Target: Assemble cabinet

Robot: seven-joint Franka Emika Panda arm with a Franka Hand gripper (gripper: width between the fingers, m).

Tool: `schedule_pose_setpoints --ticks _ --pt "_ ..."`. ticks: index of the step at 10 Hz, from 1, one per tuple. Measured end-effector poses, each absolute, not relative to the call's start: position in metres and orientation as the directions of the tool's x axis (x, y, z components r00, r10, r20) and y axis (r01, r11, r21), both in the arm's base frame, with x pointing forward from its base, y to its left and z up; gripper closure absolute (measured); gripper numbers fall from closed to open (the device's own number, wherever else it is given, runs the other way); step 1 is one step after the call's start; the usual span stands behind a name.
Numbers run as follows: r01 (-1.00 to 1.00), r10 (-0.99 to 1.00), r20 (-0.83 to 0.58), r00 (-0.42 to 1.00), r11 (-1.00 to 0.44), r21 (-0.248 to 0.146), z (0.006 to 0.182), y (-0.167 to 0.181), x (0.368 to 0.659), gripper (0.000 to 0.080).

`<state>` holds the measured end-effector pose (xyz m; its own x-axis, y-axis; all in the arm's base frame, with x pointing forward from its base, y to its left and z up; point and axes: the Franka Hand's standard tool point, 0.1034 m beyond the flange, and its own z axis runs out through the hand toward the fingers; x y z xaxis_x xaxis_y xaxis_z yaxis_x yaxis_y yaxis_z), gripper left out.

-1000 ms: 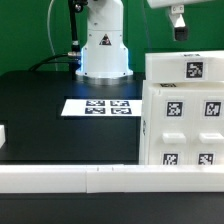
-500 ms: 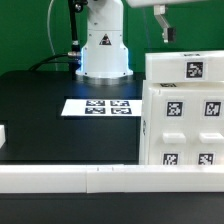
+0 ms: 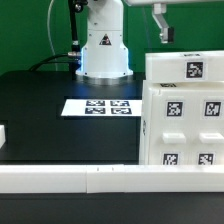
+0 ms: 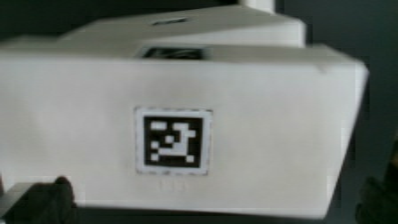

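Observation:
The cabinet [image 3: 182, 110] is a large white boxy case with several black-and-white tags, standing at the exterior view's right. My gripper [image 3: 160, 30] hangs above its top back edge, not touching it. In the wrist view the cabinet [image 4: 178, 90] fills the picture, with one tag facing the camera. My gripper [image 4: 210, 205] is open and empty, with a dark fingertip [image 4: 57, 200] at each side, wide apart.
The marker board [image 3: 100, 106] lies flat on the black table in front of the robot base [image 3: 104, 50]. A long white rail [image 3: 90, 180] runs along the front edge. A small white block [image 3: 3, 135] sits at the exterior view's far left.
My gripper turned in place above the cabinet a second ago, then held almost still. Nothing else moved.

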<state>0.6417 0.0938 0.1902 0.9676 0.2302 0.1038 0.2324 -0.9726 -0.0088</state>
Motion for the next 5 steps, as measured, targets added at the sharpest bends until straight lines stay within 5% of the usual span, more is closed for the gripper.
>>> schedule_pose_setpoints --ticks 5 --pt "0.606 0.608 0.045 0.793 -0.794 0.047 0.1830 0.0846 0.6443 0.0004"
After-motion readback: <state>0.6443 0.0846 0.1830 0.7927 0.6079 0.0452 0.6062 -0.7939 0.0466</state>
